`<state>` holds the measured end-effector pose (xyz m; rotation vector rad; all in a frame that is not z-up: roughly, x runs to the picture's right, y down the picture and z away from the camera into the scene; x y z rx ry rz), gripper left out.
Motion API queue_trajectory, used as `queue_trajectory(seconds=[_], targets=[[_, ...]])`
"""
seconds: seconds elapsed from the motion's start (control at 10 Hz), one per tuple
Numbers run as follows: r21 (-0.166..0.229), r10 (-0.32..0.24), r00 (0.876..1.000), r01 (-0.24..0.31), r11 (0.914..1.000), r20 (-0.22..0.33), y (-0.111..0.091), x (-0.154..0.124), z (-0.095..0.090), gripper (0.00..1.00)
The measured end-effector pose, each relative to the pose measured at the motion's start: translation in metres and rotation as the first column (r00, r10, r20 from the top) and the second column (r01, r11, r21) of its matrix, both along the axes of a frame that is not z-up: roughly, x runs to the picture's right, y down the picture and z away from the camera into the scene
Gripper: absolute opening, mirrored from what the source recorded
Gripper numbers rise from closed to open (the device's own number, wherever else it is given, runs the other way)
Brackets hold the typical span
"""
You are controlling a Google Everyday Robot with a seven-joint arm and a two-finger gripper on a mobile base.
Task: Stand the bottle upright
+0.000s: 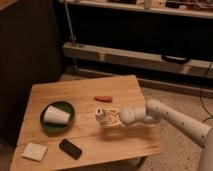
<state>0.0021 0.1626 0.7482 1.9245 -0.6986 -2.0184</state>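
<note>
The bottle (101, 116) is small, pale and translucent with a whitish cap at its top. It is held roughly upright above the middle of the wooden table (75, 95). My gripper (110, 120) reaches in from the right on a white arm and sits right against the bottle's right side, its fingers closed at the bottle's body. The bottle's lower part is partly hidden by the gripper.
A white cup (56, 116) lies on its side on a green plate (67, 107) at the left. A small orange-red item (104, 98) lies behind the bottle. A black phone (70, 148) and a pale square sponge (34, 151) lie near the front edge. Dark shelving stands behind the table.
</note>
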Motion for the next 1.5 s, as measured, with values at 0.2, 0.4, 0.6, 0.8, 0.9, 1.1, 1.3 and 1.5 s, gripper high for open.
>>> queue_trajectory(seconds=[0.2,0.4,0.6,0.8,0.9,1.1,1.3,1.5], targets=[[-0.029,0.022,0.999,-0.021,0.9994,0.043,0.0011,-0.0089,-0.0016,0.01],[-0.052,0.045,0.996,-0.041,0.9978,0.08,0.0035,-0.0101,-0.005,0.01],[-0.057,0.046,0.995,-0.041,0.9976,0.09,0.0043,-0.0132,-0.0069,0.01],[-0.053,0.04,0.996,-0.036,0.9979,0.077,0.0041,-0.0132,-0.0073,0.01],[-0.052,0.035,0.997,-0.032,0.9981,0.069,0.0045,-0.0137,-0.007,0.01],[-0.051,0.032,0.998,-0.029,0.9982,0.055,0.0058,-0.0117,-0.0055,0.01],[-0.053,0.033,0.998,-0.03,0.9981,0.054,0.0067,-0.0108,-0.0042,0.01],[-0.062,0.03,0.998,-0.027,0.9977,0.046,0.0091,-0.0095,-0.0009,0.01]])
